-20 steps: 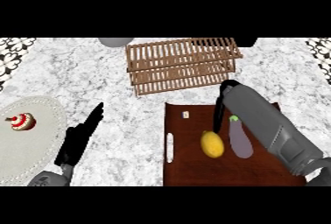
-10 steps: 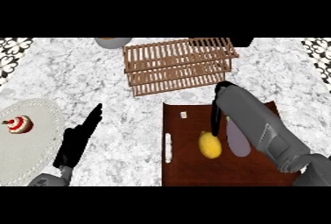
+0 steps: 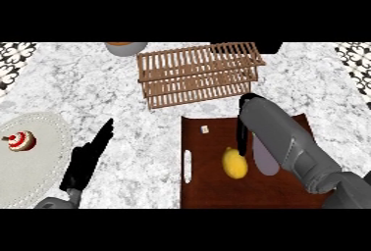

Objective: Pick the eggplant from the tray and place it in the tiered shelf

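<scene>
A purple eggplant (image 3: 267,159) lies on the brown tray (image 3: 210,188), right of a yellow lemon (image 3: 234,163). My right forearm crosses over the eggplant and hides its right side. My right hand (image 3: 243,136) points down at the eggplant's left edge, between it and the lemon, its dark fingers straight and closed round nothing. The wooden tiered shelf (image 3: 197,73) stands just beyond the tray. My left hand (image 3: 87,159) is held open above the counter, left of the tray.
A pale round plate (image 3: 39,166) with a red-and-white cupcake (image 3: 20,141) sits at the left edge. A grey plant pot stands at the back, left of the shelf. A small white scrap (image 3: 205,129) lies on the tray's far-left corner.
My right arm has come down and slightly left over the eggplant, covering more of it. The left hand, lemon and shelf stay put.
</scene>
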`<action>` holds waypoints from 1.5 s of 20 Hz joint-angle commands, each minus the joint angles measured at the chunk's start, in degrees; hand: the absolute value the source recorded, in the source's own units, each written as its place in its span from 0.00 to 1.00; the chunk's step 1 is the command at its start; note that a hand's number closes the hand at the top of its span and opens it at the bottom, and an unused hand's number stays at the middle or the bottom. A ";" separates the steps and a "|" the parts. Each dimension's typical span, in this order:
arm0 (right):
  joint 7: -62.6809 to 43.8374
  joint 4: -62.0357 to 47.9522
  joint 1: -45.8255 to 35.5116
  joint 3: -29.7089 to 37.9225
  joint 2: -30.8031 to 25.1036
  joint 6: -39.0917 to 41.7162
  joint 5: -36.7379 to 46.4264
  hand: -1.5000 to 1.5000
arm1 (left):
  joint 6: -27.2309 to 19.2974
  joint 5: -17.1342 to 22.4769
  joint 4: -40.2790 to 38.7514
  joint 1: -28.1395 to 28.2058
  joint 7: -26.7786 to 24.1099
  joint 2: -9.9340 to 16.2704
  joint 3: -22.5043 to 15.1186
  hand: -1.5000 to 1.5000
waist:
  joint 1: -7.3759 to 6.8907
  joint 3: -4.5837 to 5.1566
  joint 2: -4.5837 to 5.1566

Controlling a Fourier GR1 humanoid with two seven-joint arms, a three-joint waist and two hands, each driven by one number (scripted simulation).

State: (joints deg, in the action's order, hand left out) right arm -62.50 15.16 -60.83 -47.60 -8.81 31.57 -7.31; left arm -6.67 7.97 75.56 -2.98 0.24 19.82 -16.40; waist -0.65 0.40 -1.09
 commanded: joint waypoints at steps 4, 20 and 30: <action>-6.80 -3.33 3.74 -1.21 1.49 1.12 2.07 0.00 | -0.08 -0.26 0.67 1.41 -0.45 -0.14 0.83 0.50 | 0.64 -0.34 0.87; 0.21 -0.85 3.83 -1.60 1.18 -2.05 8.44 1.00 | 1.63 -1.83 0.05 -0.54 0.76 -0.51 1.80 0.50 | 0.36 -0.39 1.06; 22.86 27.59 4.33 -3.79 -7.01 -34.85 19.27 1.00 | 1.70 0.41 0.25 3.10 1.10 1.77 5.24 0.50 | 5.58 -0.47 -1.25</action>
State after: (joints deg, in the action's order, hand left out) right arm -43.97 34.70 -58.17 -51.14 -12.96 6.75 8.83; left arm -5.36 7.95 76.00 -0.57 1.31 20.21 -12.45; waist 3.66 0.11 -2.41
